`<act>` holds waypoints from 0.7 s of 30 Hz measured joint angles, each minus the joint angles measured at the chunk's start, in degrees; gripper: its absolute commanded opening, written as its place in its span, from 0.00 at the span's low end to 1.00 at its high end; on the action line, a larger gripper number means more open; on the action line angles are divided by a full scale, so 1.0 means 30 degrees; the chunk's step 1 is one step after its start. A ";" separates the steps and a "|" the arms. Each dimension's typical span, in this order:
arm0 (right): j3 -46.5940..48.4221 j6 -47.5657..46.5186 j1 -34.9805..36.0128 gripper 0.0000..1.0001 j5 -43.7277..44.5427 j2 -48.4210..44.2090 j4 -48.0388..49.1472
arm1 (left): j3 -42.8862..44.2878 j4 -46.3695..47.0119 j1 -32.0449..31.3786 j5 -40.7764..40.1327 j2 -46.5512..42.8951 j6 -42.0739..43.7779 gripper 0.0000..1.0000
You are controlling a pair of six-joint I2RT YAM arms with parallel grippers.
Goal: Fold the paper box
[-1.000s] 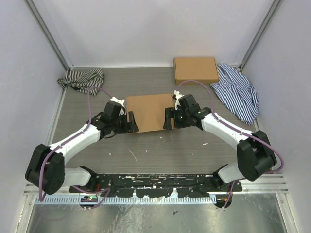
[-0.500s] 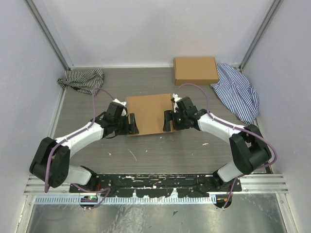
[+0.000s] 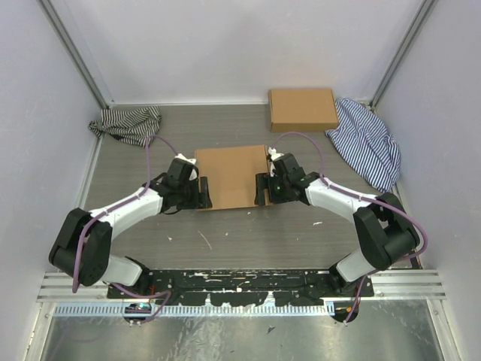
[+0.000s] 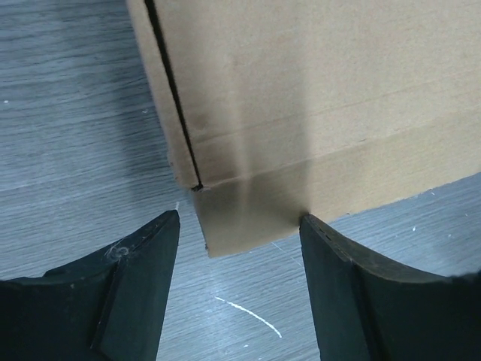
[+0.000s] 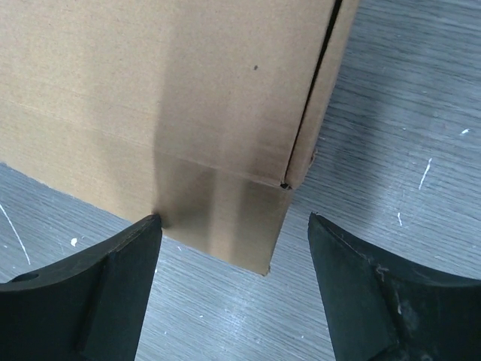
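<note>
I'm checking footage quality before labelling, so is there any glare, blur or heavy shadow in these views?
Top external: even soft light, sharp, no glare on the paper box. Left wrist: a dark shadow band falls across the box's near corner, and the black fingers look slightly soft. Right wrist: the same shadow at the corner.

Paper box (image 3: pixel 231 177): plain brown cardboard, unprinted, with a thin dark slit line by each near corner.
Second box (image 3: pixel 303 109): the same plain brown, unprinted.
Cloth on the left (image 3: pixel 126 122): fine dark grey and white stripes.
Cloth on the right (image 3: pixel 367 143): fine blue and white stripes.
Table (image 3: pixel 248 233): grey wood grain, flecked with small white marks.
Left arm (image 3: pixel 124 214) and right arm (image 3: pixel 338 197): white shells with black joints.
Cables (image 3: pixel 146 154): purple.
Left gripper (image 3: pixel 204 190) and right gripper (image 3: pixel 260 188): matt black.
Walls (image 3: pixel 225 45): plain pale white with a lavender tint.
</note>
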 measured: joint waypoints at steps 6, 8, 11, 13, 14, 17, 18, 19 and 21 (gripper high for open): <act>-0.0007 0.0000 0.0000 0.82 0.0772 0.0000 -0.0036 | 0.0102 -0.0124 0.0000 -0.1158 0.0102 0.0066 0.70; -0.0007 0.0000 0.0000 0.82 0.0991 0.0000 -0.0036 | 0.0211 -0.0095 0.0007 -0.1508 0.0270 0.0058 0.70; -0.0007 0.0000 0.0000 0.81 0.1224 0.0000 -0.0036 | 0.0284 -0.0066 0.0007 -0.1894 0.0576 0.0022 0.70; -0.0007 0.0000 0.0000 0.79 0.1282 0.0000 -0.0080 | 0.0284 -0.0073 0.0007 -0.1960 0.0648 -0.0007 0.70; 0.0000 0.0000 0.0000 0.78 0.1282 -0.0015 -0.0109 | 0.0284 -0.0073 0.0007 -0.1967 0.0634 -0.0044 0.69; 0.0087 -0.0073 0.0000 0.71 0.1173 -0.0350 -0.0721 | 0.0277 -0.0146 0.0007 -0.1945 0.0219 -0.0124 0.67; 0.0240 -0.0124 0.0000 0.68 0.1078 -0.0568 -0.1115 | 0.0248 -0.0226 0.0007 -0.1916 -0.0073 -0.0160 0.65; 0.0532 -0.0211 0.0000 0.65 0.0984 -0.0867 -0.1581 | 0.0226 -0.0240 0.0007 -0.1880 -0.0707 -0.0204 0.61; 0.1559 -0.0401 0.0000 0.55 0.0816 -0.1457 -0.2448 | 0.0007 -0.0270 0.0007 -0.1698 -0.2251 -0.0350 0.47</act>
